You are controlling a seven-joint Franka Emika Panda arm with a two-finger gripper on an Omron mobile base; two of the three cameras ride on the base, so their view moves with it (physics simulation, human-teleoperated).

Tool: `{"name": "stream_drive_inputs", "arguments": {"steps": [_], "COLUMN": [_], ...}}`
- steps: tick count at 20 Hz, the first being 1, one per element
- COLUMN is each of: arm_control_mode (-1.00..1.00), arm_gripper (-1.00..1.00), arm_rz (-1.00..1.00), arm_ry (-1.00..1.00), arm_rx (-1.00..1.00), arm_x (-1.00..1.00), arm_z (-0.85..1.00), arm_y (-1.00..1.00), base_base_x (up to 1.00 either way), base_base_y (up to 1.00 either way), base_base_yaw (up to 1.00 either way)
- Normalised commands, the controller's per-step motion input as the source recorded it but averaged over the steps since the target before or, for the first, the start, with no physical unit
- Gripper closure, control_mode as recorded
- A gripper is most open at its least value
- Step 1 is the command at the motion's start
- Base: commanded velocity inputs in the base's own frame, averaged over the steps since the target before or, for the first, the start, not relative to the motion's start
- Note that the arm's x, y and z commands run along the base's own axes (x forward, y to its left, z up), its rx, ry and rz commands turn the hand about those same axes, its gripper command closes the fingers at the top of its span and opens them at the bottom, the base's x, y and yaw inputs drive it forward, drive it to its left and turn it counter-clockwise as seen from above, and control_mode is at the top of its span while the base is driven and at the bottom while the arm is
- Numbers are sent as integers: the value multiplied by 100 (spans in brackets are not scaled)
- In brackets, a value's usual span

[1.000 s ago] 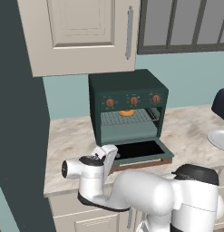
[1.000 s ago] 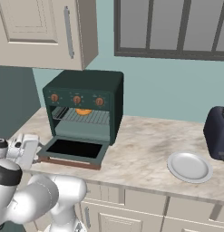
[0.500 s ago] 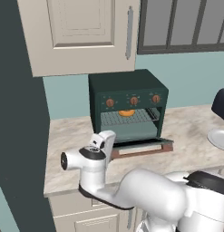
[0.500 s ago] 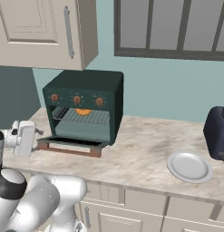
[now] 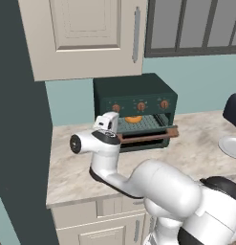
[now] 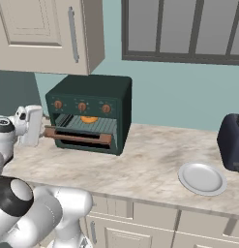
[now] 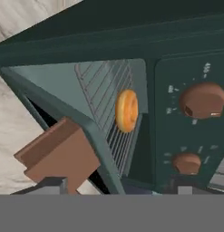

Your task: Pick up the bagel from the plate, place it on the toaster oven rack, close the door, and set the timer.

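The long stone-look beige counter [image 6: 150, 164] holds a dark green toaster oven [image 6: 92, 114], a round white plate [image 6: 202, 178] and a dark blue-black toaster [image 6: 232, 142].

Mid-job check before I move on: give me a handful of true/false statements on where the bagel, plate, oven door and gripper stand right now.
1. The bagel lies on the toaster oven rack. True.
2. The plate holds a bagel. False: it is bare, on the counter right of the oven.
3. The door is fully shut. False: it is partly raised, with a gap at the top showing the rack.
4. The gripper is at the left end of the door's copper handle. True.
5. The gripper is turning a knob. False: the knobs are untouched.
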Motion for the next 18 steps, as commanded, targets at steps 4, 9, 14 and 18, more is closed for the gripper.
{"name": "stream_drive_inputs", "arguments": {"steps": [4,9,14,18], "arm_control_mode": [-100,-100,-100,-100], "arm_gripper": [-100,-100,-100,-100], "arm_rz": [15,14,16,17], "arm_ry": [0,0,0,0], "arm_rx": [-6,-8,-10,-11], "arm_x": [91,85,60,52], "arm_z": [0,-1,-13,-17], "arm_y": [-2,0,0,0], "base_base_x": [0,0,0,0], "base_base_y": [0,0,0,0], "base_base_yaw": [0,0,0,0]}}
